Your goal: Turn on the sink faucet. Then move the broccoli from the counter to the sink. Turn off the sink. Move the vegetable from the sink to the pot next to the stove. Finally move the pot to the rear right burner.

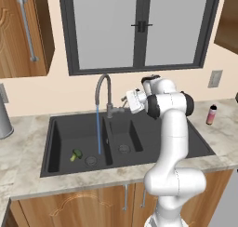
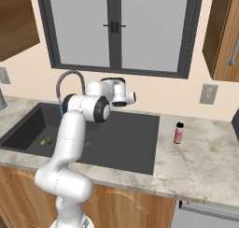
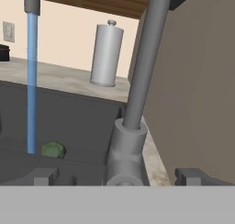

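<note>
Broccoli [image 1: 76,154] | parked in the sink's [image 1: 56,168] big basin near the left wall, water running beside it | light, bumpy, wet-slick, best pinched at the stalk | gripper [image 1: 126,100] spread wide, empty, by the faucet [image 1: 105,94] lever

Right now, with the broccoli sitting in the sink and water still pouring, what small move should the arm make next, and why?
Probably ease the open claw forward onto the small lever at the base of the tall dark grey gooseneck faucet and push it to shut off. The blue water stream runs into the charcoal sink's large basin, the small green broccoli floret already lies there, and the faucet base stands between the fingertips.
</note>
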